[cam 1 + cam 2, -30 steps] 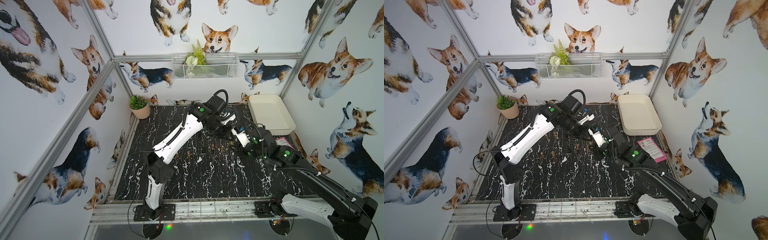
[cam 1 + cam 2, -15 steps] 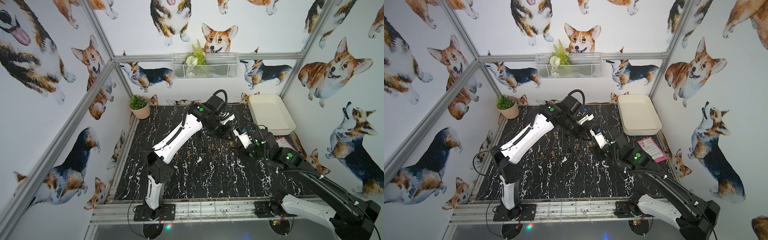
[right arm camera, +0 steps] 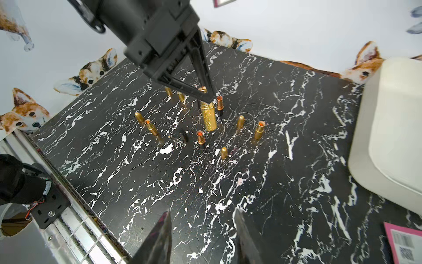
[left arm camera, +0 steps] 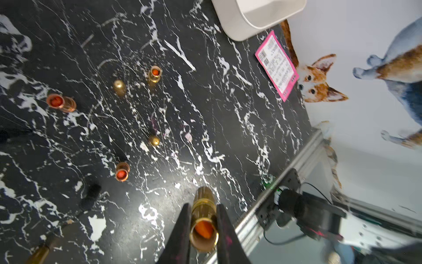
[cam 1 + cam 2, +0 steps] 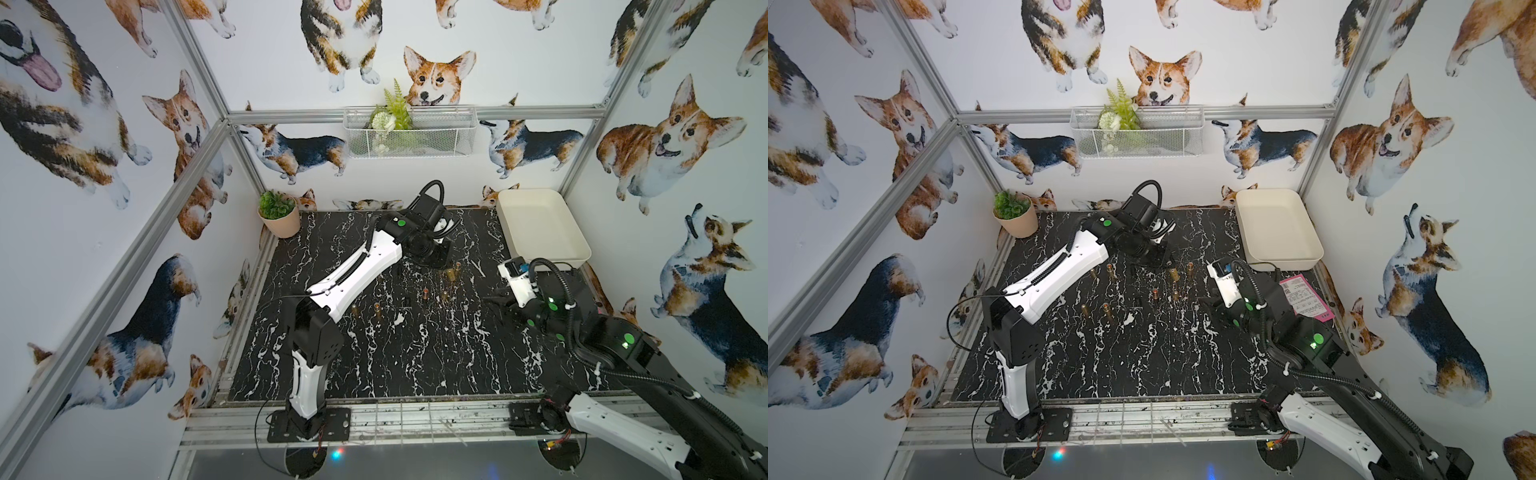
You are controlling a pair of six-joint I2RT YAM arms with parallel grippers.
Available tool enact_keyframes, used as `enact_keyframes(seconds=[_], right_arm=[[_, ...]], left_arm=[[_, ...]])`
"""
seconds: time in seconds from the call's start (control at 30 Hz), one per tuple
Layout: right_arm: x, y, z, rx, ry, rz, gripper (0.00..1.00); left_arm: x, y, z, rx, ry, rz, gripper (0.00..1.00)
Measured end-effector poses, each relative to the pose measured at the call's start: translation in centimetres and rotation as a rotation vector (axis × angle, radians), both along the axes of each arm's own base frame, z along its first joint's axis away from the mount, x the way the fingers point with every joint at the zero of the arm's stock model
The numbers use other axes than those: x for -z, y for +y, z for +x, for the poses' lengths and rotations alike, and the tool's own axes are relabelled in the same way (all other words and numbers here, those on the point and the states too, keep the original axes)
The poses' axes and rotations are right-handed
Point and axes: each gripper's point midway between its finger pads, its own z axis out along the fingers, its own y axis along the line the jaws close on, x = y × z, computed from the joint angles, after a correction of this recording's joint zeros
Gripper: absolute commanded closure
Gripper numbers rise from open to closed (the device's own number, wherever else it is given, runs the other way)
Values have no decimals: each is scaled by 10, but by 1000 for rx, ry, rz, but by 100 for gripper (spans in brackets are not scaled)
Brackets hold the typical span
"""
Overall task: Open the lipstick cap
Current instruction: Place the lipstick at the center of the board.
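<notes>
**Left:** my left gripper [image 4: 203, 220] is clamped on the lipstick [image 4: 204, 205], which sits upright between its fingertips, uncapped, with the red tip showing.

**Right:** my right gripper [image 3: 202, 230] is well apart from it, open and empty. The lipstick stands ahead of it, beyond a loose cap [image 3: 224, 152].

Corgis everywhere: the wallpaper [image 5: 436, 75] covers the back wall and both side walls, watercolour dogs on white. Aluminium framing [image 5: 291, 117] runs along the corners. Up on the back rail hangs a white wire basket [image 5: 432, 141] holding a fern [image 5: 395, 108]. In the back-left corner stands a small potted plant [image 5: 279, 216] in a peach pot. The table [image 5: 395, 361] is black marble veined white — a cream tray [image 5: 540, 224] sits at its far right corner, with a pink card [image 5: 1304, 297] near it.
</notes>
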Motion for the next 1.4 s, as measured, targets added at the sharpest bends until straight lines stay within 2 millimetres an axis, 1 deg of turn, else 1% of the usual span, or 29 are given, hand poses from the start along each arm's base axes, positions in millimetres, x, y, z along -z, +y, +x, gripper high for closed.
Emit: enact_keyframes(seconds=[0.07, 0.13, 0.17, 0.27, 0.3, 0.37, 0.43, 0.57, 0.67, 0.73, 0.93, 1.03, 1.17, 1.4], right_arm=[[-11, -15, -1, 60, -28, 0, 51], [-20, -29, 1, 128, -46, -10, 51], [-22, -36, 3, 163, -49, -23, 51], [-23, -48, 5, 230, -44, -47, 51], [-23, -51, 5, 247, -43, -49, 51], [-21, -56, 6, 275, -37, -55, 51], [-19, -59, 6, 292, -31, -60, 51], [-10, -60, 6, 307, -12, -65, 52], [-3, -61, 6, 313, 2, -67, 52], [0, -61, 6, 314, 10, -73, 52], [7, -57, 6, 299, 27, -78, 51], [7, -56, 5, 296, 27, -75, 52], [8, -55, 6, 292, 30, -76, 51], [11, -49, 7, 273, 46, -79, 52]], left_arm=[[14, -7, 4, -16, -55, 36, 81], [28, -18, 2, -8, -103, 72, 80], [38, -28, 0, 7, -145, 99, 80], [54, -47, -1, 30, -225, 143, 80], [60, -53, -2, 38, -255, 156, 80], [78, -64, -4, 57, -306, 190, 80], [93, -68, -5, 67, -331, 215, 80], [118, -75, 6, 58, -392, 265, 80], [134, -78, 3, 74, -418, 295, 79], [140, -80, 1, 76, -427, 291, 79], [158, -78, 5, 63, -435, 297, 79], [162, -79, 5, 58, -436, 293, 79], [168, -75, 6, 40, -436, 299, 79], [169, -74, 11, 17, -443, 294, 77]])
